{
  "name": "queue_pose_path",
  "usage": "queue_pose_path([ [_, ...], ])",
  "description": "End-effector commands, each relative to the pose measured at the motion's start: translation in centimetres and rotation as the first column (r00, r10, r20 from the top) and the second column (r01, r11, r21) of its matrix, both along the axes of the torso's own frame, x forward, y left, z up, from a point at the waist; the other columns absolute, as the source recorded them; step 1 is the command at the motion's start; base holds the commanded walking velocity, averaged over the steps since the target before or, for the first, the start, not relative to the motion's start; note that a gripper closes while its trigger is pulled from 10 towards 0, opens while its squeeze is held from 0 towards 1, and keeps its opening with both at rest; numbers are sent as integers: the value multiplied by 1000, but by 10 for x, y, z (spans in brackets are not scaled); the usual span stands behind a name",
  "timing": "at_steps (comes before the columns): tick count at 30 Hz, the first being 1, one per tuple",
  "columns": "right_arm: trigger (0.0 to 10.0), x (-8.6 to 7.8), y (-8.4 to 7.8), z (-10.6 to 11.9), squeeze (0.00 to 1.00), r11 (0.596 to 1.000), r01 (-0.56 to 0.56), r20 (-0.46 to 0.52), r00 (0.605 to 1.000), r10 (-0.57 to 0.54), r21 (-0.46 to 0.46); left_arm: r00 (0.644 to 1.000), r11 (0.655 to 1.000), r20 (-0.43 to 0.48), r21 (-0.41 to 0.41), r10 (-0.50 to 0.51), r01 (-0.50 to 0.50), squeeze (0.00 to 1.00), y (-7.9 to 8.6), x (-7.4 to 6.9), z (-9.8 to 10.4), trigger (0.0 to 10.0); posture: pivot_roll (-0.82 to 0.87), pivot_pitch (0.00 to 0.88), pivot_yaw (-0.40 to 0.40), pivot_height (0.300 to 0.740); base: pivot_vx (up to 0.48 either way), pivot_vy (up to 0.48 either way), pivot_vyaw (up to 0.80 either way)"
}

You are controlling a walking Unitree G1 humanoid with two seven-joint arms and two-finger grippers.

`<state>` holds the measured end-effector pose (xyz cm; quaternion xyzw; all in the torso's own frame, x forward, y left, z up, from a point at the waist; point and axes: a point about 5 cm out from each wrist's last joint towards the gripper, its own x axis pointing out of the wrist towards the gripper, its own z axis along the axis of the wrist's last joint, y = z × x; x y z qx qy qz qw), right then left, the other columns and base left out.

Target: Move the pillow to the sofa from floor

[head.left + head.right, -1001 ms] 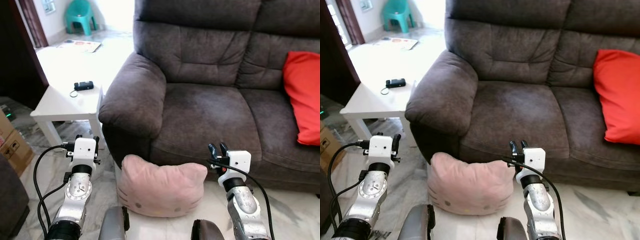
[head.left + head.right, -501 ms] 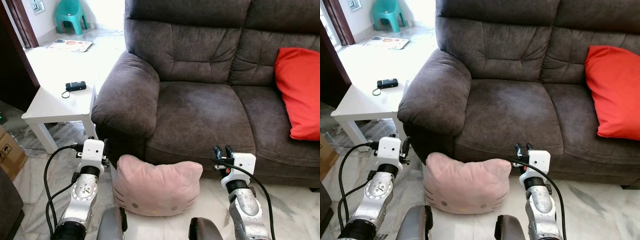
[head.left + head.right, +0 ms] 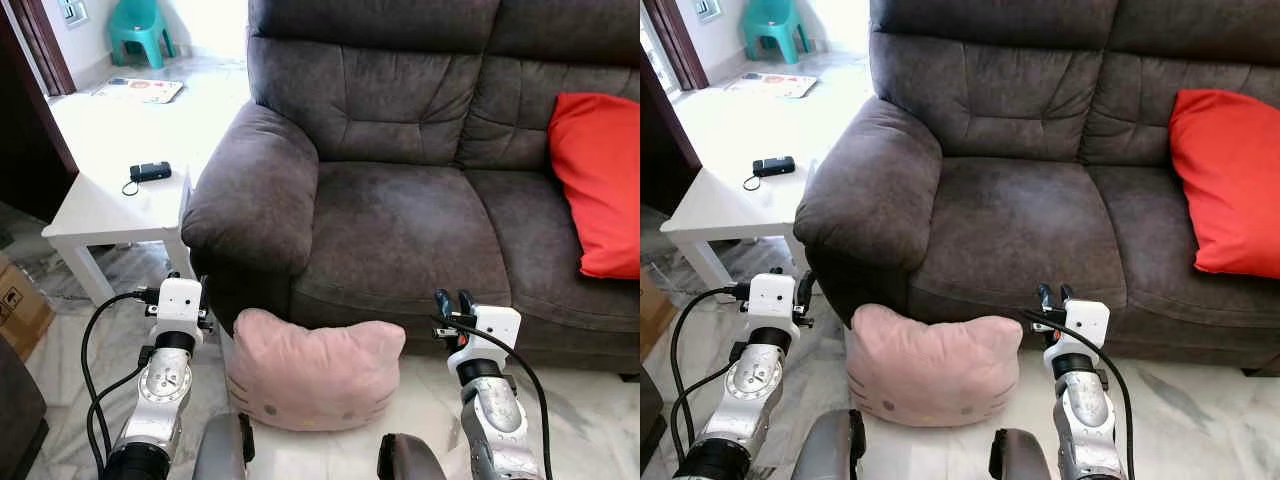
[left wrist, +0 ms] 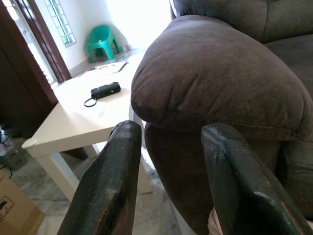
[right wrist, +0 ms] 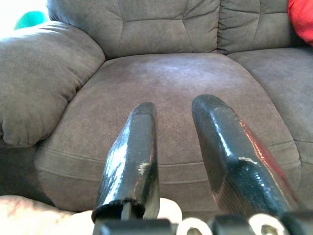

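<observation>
Flanking the pillow [image 3: 312,370] with left end effector [image 3: 183,285] and right end effector [image 3: 453,301] both unclenched and empty, I judge the next move is lowering inward to squeeze it toward the sofa [image 3: 420,220].

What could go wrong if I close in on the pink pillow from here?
Both grippers are open and flank the pink pillow without touching it. The left gripper sits close to the sofa armrest and might snag there. The right gripper is near the seat front. The soft pillow may slip from a two-sided squeeze.
</observation>
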<state>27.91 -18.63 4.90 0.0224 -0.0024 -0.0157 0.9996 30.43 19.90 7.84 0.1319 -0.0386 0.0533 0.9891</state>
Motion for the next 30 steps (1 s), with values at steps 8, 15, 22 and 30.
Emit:
queue_pose_path([
  [8,10000,-1,1,-2,0,1000,-5,-8,1000,5,8,1000,1000,-1,2,-11,11,0,-2,0,0,10000,35,0,-58,525,0,0,0],
  [15,10000,1,3,0,0,1000,-14,0,1000,14,13,1000,1000,-7,2,-11,11,0,-2,0,-1,10000,36,0,-58,525,0,0,0],
  [22,10000,2,6,2,0,999,-44,7,999,44,-11,1000,1000,-17,-4,-4,4,0,-1,1,-2,10000,37,0,-57,525,0,0,0],
  [30,10000,1,10,2,0,997,-78,11,997,78,-23,999,1000,-39,-2,16,-16,0,2,1,-5,10000,39,0,-58,525,133,0,666],
])
